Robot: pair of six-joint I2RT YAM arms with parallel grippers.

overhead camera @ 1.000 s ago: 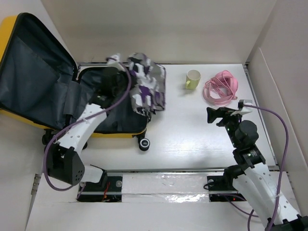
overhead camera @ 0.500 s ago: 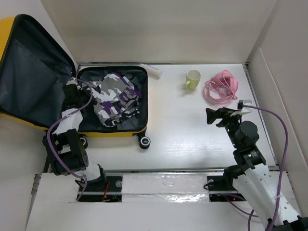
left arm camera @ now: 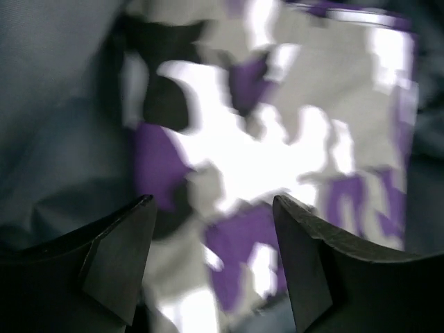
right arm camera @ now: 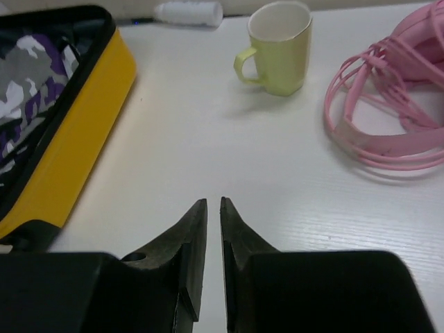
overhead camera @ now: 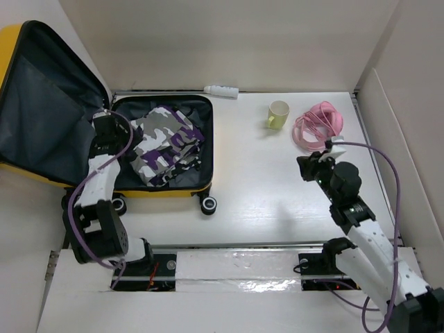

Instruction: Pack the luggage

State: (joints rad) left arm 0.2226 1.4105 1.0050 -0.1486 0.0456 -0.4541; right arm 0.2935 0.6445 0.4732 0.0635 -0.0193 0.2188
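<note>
1. Two risks stand out to us, and both concern the left side. The camouflage garment (overhead camera: 166, 142) lies bunched in the base half of the luggage (overhead camera: 48, 118) and reaches close to the near wall. Unless it is flattened, we judge a fold could catch in the seam when the lid comes over.
2. The left gripper (left arm camera: 211, 201) hangs just above that garment, its jaws standing well apart with nothing between them. Coming down from here, a finger might snag the cloth or the loose grey lining and drag it back out.
3. The right gripper (right arm camera: 214, 205) has its jaws drawn almost together, with only a slit showing, and it holds nothing. The yellow-green mug (overhead camera: 278, 113) and the pink cable coil (overhead camera: 319, 128) lie ahead of it. Reaching for either in this state would, we expect, push it away rather than take it.
4. A white tube (overhead camera: 220, 90) sits at the far edge of the counter (overhead camera: 263, 194), just beside the luggage's far right corner. It looks round enough to roll if bumped.
5. The luggage lies open at the left end of the counter, its lid leaned back to the far left and its base flat. The left gripper is over the base's left edge, by the hinge. The right gripper is well apart from it, across bare counter, with the yellow wall off to its left.
</note>
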